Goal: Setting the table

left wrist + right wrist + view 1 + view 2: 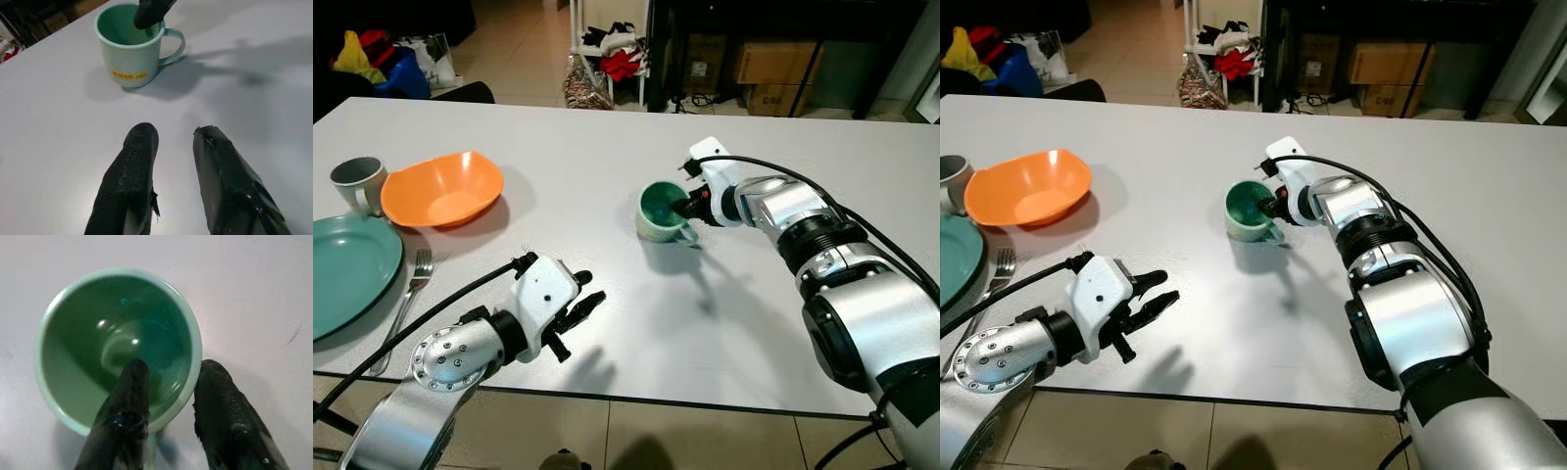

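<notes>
Mint-green ceramic, the mug [662, 212] stands upright near the middle of the white table [607, 127], its handle pointing toward about 5 o'clock in the head views. The right gripper [168, 387] straddles its rim: one black finger dips inside the cup, the other runs down the outer wall, so the wall sits loosely between them. The right wrist view looks straight down into the glossy green interior and shows this straddle plainly, which the head views only hint at. The left wrist view adds a yellow label on the mug's outer wall and the right finger reaching in over the rim.

From the head views, the right arm [822, 255] reaches in from about 4 o'clock, bent at the elbow, wrist angled down onto the cup. The left arm [460, 348] comes up from 7 o'clock and hangs low above the near edge of the table, the left gripper [579, 311] pointing toward the mug with its fingers slightly parted and nothing between them, well apart from the cup.

At 9 o'clock sit an orange bowl [442, 188], a grey mug [357, 182] just beside it, a green plate [347, 266] and a fork [409, 294] lying along the plate's edge.
</notes>
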### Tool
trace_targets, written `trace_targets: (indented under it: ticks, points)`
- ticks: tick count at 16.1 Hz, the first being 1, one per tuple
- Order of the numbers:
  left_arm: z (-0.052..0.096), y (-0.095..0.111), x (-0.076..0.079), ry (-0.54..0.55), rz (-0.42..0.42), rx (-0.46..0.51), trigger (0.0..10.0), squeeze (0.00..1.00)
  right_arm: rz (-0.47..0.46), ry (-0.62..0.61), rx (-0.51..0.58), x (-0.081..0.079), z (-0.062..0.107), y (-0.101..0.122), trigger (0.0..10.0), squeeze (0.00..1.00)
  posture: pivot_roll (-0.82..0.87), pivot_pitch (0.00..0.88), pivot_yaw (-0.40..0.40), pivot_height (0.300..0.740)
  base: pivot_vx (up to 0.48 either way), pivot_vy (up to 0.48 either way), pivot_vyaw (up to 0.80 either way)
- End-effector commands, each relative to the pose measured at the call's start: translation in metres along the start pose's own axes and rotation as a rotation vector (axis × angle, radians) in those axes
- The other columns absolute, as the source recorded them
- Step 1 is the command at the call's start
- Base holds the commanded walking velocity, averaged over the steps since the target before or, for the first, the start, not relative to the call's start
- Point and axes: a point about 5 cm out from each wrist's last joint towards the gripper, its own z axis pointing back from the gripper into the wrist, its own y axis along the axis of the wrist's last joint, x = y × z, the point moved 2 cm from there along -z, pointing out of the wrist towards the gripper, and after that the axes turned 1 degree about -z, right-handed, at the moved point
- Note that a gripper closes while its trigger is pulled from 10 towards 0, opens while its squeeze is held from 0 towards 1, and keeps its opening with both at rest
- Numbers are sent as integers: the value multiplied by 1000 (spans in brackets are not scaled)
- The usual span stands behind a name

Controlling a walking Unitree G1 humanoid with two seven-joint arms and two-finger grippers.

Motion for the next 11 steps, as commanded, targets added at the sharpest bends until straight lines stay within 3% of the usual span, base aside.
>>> trace_targets:
  ticks: [1,4,8,10,11]
  points:
    - [3,3,-4,17,-18,3,10000,0,14,-17,50,3,4,17,10000,1000,202,0,-8,740,0,0,0]
    - [2,4,-6,33,-22,10,10000,0,2,-17,117,8,12,34,10000,1000,198,0,-6,740,0,0,0]
    - [0,11,-19,165,73,94,10000,0,-95,15,259,26,36,47,10000,1000,183,0,-4,740,0,0,0]
    - [1,15,-17,231,166,142,10000,0,-155,-34,507,17,65,37,10000,1000,152,0,21,740,0,0,0]
    - [1,16,-16,244,182,151,10000,0,-162,-66,565,14,74,33,10000,1000,152,0,21,740,0,0,0]
